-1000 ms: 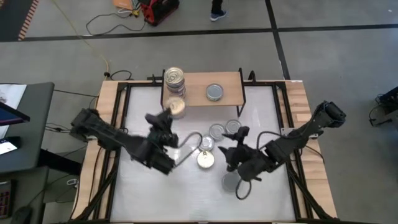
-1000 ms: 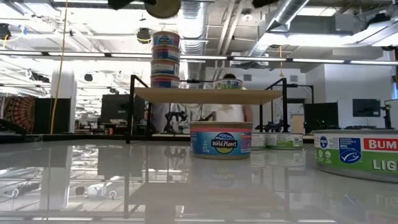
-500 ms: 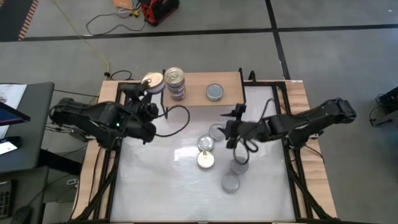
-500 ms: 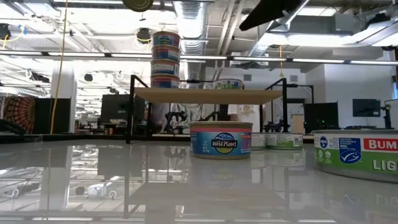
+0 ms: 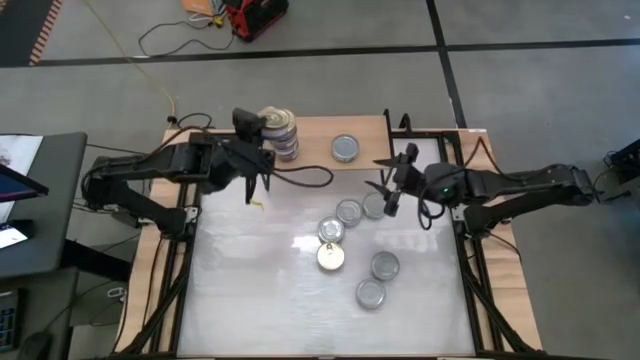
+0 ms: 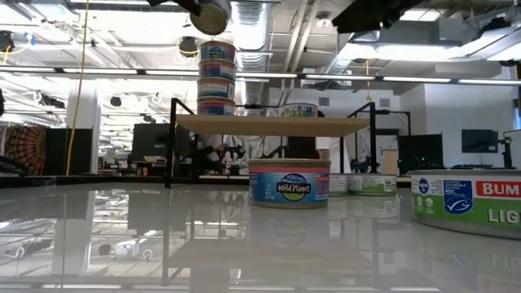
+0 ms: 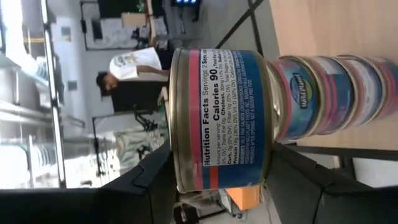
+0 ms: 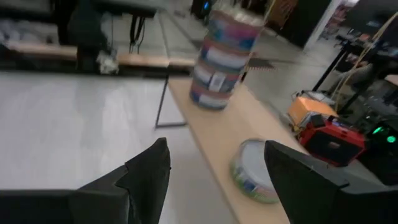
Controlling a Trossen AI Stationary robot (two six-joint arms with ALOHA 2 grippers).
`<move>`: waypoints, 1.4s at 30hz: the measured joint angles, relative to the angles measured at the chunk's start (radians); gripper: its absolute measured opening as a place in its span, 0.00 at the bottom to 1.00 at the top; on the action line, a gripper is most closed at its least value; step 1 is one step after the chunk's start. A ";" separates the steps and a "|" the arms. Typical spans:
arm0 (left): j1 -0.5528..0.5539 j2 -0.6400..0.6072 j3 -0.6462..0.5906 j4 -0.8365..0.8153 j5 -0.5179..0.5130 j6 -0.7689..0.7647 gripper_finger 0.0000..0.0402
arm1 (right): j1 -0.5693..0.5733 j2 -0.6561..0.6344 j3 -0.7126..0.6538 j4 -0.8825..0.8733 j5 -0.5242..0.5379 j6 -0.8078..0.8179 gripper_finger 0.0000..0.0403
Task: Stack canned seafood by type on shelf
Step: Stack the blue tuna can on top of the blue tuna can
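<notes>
Left wrist view: left gripper grasps a can beside the stack; center it first. Right gripper released, empty

A can stack and one can sit on the shelf.

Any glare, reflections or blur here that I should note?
Low view: the glossy table mirrors the shelf and ceiling lights. Right wrist view: soft blur over the stacked cans. Left wrist view: the label on the held can reads sharply.
</notes>
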 joint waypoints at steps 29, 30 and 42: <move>0.220 0.067 0.001 0.131 0.195 0.301 0.50 | -0.086 0.082 -0.001 0.169 -0.081 -0.111 0.72; 0.218 0.067 0.001 0.131 0.191 0.300 0.50 | -0.082 0.081 -0.001 0.168 -0.080 -0.112 0.72; 0.212 0.067 0.002 0.075 0.162 0.206 0.55 | -0.077 0.080 -0.001 0.180 -0.081 -0.112 0.72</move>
